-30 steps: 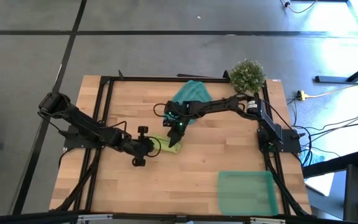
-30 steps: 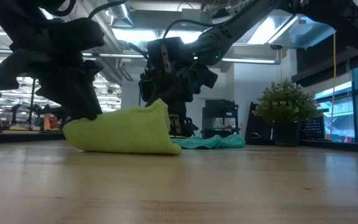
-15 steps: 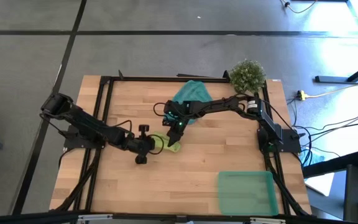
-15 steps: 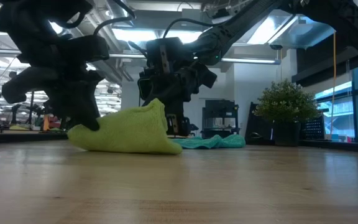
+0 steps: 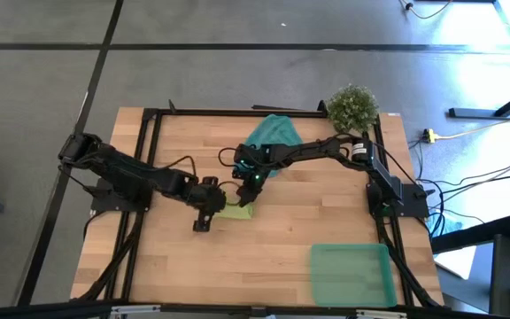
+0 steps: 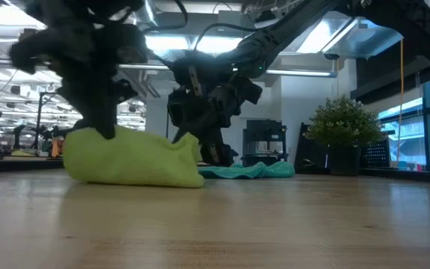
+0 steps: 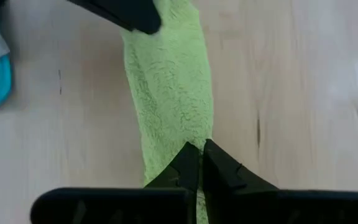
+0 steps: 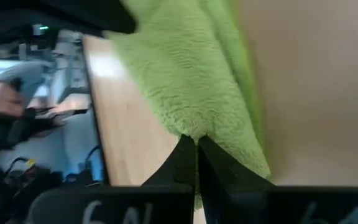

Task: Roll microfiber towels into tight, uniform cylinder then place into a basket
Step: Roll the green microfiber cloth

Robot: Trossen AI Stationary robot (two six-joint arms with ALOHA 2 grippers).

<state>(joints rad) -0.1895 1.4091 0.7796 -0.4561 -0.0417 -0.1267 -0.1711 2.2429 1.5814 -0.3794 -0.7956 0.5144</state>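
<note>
Mid-frame: left gripper (image 5: pixel 222 200) and right gripper (image 5: pixel 250 183) both pinching lime towel (image 5: pixel 238 209), half-rolled | teal towel (image 5: pixel 273 132) untouched | basket (image 5: pixel 351 274) lower right, nothing in it yet

Bare tabletop (image 5: pixel 264 252) lies open between the lime green towel (image 5: pixel 237 209) and the basket (image 5: pixel 351 274) at the near right corner. Both end effectors, left (image 5: pixel 222 200) and right (image 5: pixel 253 188), crowd the centre; the teal towel (image 5: pixel 273 133) and plant (image 5: pixel 352 106) occupy the far edge.
</note>
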